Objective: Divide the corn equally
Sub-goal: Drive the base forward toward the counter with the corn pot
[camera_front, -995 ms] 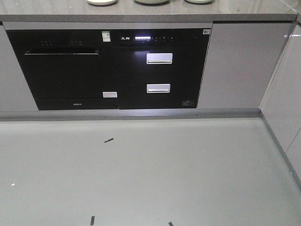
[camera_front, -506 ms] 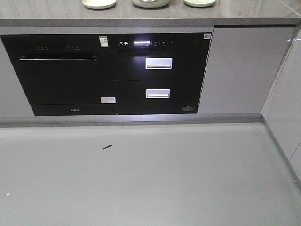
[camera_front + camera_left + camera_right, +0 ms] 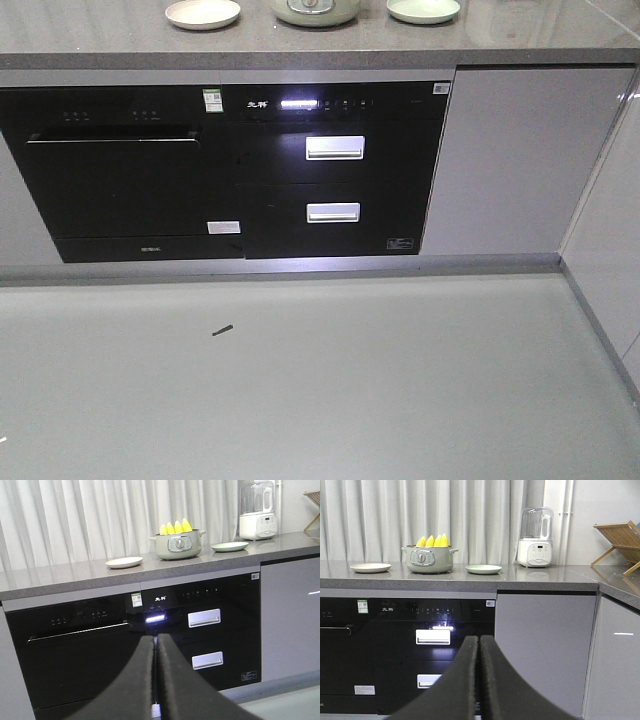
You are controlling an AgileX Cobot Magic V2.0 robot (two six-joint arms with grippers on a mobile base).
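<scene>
Clearly 4 upright, bright-yellow corn (image 3: pixel 178 527).

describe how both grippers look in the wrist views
Left gripper and right gripper look alike: two matte black fingers each, wide-based, curving to narrow tips. A small pale label on the cabinet sits low behind the left pair. No cables or markings show.

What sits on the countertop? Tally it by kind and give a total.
Corn cobs: 4 tips showing
Electric pot holding them: 1
Plates: 2, a cream plate and a pale green plate
Blender: 1
Wooden rack: 1
Total: 9
</scene>
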